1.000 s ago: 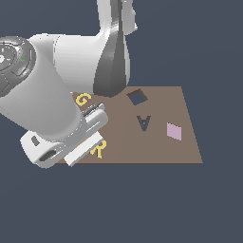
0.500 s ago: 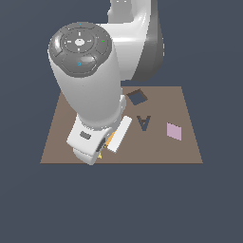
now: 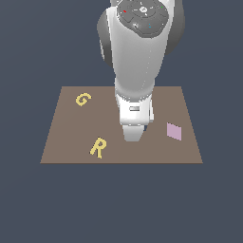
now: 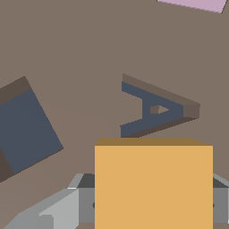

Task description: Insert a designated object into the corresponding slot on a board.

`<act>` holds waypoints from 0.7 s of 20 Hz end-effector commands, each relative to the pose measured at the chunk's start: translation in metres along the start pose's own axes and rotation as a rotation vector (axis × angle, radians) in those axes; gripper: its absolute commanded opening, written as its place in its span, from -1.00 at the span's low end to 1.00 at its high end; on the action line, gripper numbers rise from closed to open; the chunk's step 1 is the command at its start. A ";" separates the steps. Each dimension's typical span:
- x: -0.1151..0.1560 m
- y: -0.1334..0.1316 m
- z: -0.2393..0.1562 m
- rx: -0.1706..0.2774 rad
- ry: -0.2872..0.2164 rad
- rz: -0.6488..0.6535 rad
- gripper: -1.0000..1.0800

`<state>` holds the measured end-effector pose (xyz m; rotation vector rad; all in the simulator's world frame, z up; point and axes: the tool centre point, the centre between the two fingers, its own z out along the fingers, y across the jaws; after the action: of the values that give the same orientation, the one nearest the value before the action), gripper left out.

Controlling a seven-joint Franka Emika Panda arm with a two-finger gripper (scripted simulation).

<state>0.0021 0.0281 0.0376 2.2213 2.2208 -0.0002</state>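
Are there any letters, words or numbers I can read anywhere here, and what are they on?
"G": a yellow letter piece set into the brown board.
"R": a second yellow letter piece on the same board.
"A": a dark letter-shaped cut-out in the board.
No brand, number or label is readable on the arm.

Arm (image 3: 135,71) swung from the exterior view's left to board (image 3: 66,123) centre, now hiding both cut-outs; G (image 3: 82,99) and R (image 3: 98,147) uncovered.
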 end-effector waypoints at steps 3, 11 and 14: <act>0.018 -0.033 -0.001 -0.001 0.000 -0.176 -1.00; 0.032 -0.076 -0.002 0.000 -0.001 -0.386 -1.00; 0.033 -0.087 -0.003 0.000 -0.001 -0.435 -1.00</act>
<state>-0.0793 0.0608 0.0398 1.7253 2.6253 -0.0020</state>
